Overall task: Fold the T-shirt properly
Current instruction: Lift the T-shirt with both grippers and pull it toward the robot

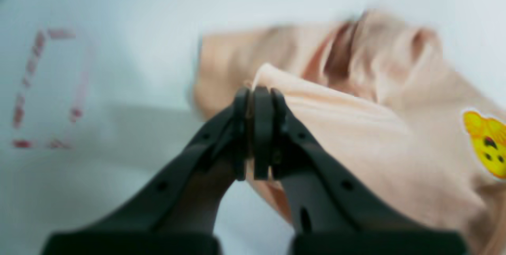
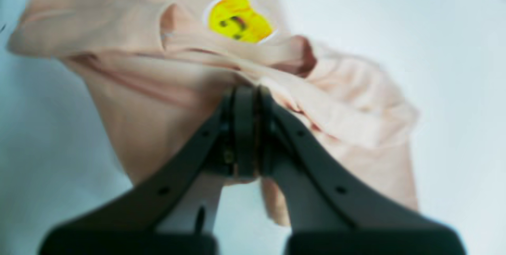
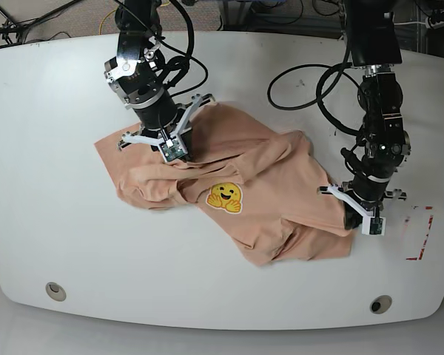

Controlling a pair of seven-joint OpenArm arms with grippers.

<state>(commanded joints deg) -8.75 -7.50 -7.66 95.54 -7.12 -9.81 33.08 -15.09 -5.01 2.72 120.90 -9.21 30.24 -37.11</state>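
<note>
A peach-pink T-shirt (image 3: pixel 259 177) is shown lying crumpled and slantwise near the middle of a white table (image 3: pixel 52 222), its yellow emoji print (image 3: pixel 225 197) facing up on the chest. The shirt is held at two opposite ends. At the left of the base view, the right gripper (image 3: pixel 172 150) is seen pressed down on the upper edge of the cloth; in the right wrist view its jaws are closed together on a bunched fold of fabric (image 2: pixel 276 89), with the print just beyond the fingertips. At the right of the base view, the left gripper (image 3: pixel 355 219) is placed at the shirt's outer edge, close to the table surface; in the left wrist view its jaws are likewise closed, a thin peach hem (image 1: pixel 269 74) being pinched between them — the print appears at the far right of that view. Red dashed markings (image 3: pixel 422 233) are visible on the table just beside the left gripper, apart from the cloth. Black cables (image 3: pixel 303 81) are draped over the table behind the shirt. Both wrist views are blurred.
</note>
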